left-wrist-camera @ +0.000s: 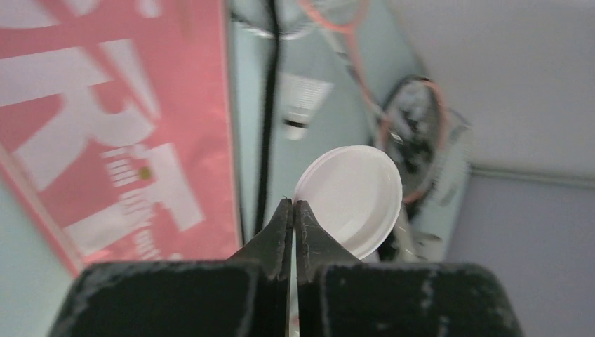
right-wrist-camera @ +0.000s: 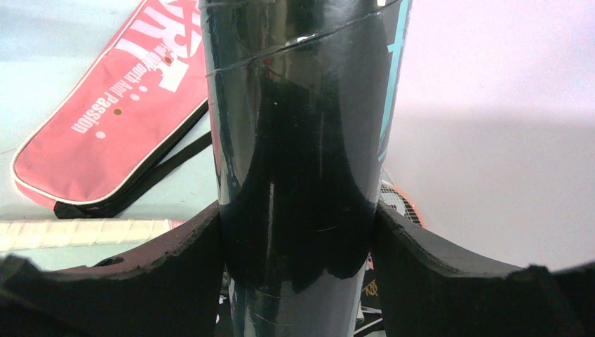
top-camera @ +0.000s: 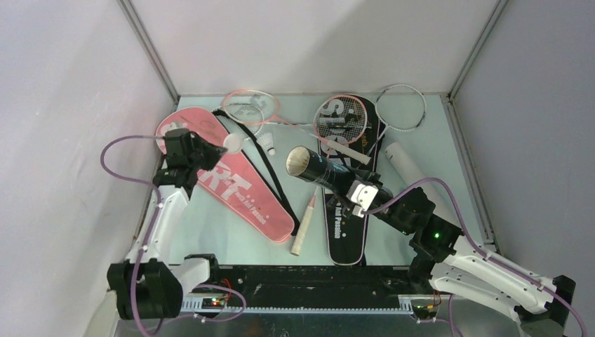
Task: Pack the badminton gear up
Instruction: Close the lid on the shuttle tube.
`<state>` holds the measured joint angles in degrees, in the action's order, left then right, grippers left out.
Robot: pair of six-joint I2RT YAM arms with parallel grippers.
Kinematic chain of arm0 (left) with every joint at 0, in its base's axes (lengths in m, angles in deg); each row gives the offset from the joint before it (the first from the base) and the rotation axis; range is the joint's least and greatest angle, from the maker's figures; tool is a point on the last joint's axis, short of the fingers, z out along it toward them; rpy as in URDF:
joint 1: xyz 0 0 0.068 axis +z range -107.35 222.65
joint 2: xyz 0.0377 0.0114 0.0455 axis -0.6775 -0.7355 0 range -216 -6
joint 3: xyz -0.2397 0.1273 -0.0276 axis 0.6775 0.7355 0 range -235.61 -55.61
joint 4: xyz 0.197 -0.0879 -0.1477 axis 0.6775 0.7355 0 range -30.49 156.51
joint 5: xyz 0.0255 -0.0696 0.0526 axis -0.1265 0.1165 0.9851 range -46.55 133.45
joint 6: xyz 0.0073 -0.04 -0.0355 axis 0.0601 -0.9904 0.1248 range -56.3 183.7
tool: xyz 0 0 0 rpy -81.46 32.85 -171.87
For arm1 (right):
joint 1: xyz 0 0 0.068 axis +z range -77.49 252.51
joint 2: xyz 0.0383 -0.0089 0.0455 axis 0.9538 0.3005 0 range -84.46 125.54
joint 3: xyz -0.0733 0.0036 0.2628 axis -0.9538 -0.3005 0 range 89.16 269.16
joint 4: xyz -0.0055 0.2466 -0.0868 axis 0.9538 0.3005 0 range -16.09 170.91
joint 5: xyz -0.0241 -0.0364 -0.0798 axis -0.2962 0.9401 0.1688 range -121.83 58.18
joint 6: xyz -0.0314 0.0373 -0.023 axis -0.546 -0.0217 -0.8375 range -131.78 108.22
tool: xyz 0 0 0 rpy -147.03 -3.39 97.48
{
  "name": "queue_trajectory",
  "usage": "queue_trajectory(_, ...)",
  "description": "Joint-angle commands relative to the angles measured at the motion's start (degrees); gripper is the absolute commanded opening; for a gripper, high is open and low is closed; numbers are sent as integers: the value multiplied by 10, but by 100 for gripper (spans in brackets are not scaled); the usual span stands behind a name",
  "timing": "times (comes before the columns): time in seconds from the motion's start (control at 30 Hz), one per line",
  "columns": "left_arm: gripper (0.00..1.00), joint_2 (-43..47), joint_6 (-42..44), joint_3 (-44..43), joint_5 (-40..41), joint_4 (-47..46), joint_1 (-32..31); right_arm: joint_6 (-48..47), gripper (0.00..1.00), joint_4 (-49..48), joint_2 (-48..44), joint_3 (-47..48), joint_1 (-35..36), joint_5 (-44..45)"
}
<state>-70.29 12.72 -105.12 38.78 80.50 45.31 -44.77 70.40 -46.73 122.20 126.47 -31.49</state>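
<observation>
Black shuttle tube (top-camera: 323,170), clamped in the right gripper (top-camera: 359,194), aims its open mouth leftward. The white lid (left-wrist-camera: 354,200), pinched by the left gripper (left-wrist-camera: 293,210), hangs left of that mouth, apart.

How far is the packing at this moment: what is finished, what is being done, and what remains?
Nothing looks packed yet. In hand: the right gripper clamps the black tube, mouth open, and the left gripper pinches a white lid by its rim. Left: a shuttlecock lies loose, and a pink racket and a white racket lie outside the pink cover and black cover.
</observation>
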Motion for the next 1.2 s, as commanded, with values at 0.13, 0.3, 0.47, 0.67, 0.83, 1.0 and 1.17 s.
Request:
queue_trajectory(0.13,0,67,-61,-35,-292,-188,2,-12,30,-26,12,8,7,25)
queue_trajectory(0.3,0,86,-88,-36,-372,-287,-2,-5,31,-27,35,13,9,36)
queue_trajectory(0.47,0,97,-165,-1,-457,-423,-10,9,31,-28,64,26,13,56)
queue_trajectory(0.67,0,92,15,-88,-480,-195,-68,7,31,-44,86,26,17,69)
queue_trajectory(0.83,0,87,54,-121,-493,-112,-104,6,31,-54,92,30,19,77)
queue_trajectory(1.0,0,88,91,-135,-494,-65,-119,6,31,-57,101,36,20,80)
queue_trajectory(1.17,0,87,128,-142,-482,-16,-133,4,31,-70,107,38,25,83)
